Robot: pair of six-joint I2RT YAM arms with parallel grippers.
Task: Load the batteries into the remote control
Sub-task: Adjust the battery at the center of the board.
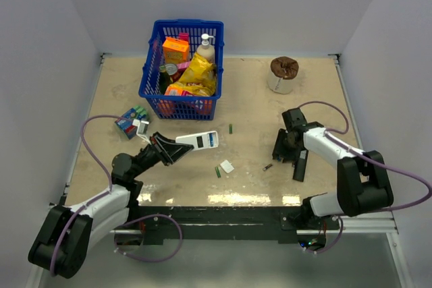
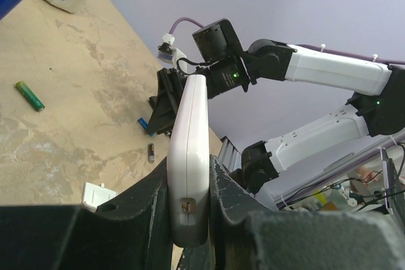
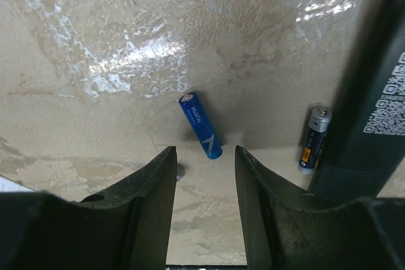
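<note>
The white remote control (image 2: 190, 150) is roughly flat, and my left gripper (image 2: 190, 178) is shut on its near end, holding it off the table (image 1: 199, 141). My right gripper (image 3: 204, 151) is open low over the table, nothing held. A blue battery (image 3: 200, 125) lies just past its fingertips, its near end reaching the gap between them. A dark and silver battery (image 3: 314, 139) lies to the right against the black remote (image 3: 373, 112). Two green batteries (image 1: 230, 128) (image 1: 218, 172) lie mid-table.
A small white cover piece (image 1: 227, 166) lies beside the nearer green battery. A blue basket (image 1: 181, 65) of groceries stands at the back, with a brown-topped white roll (image 1: 284, 74) at back right. A battery pack (image 1: 131, 121) sits at the left.
</note>
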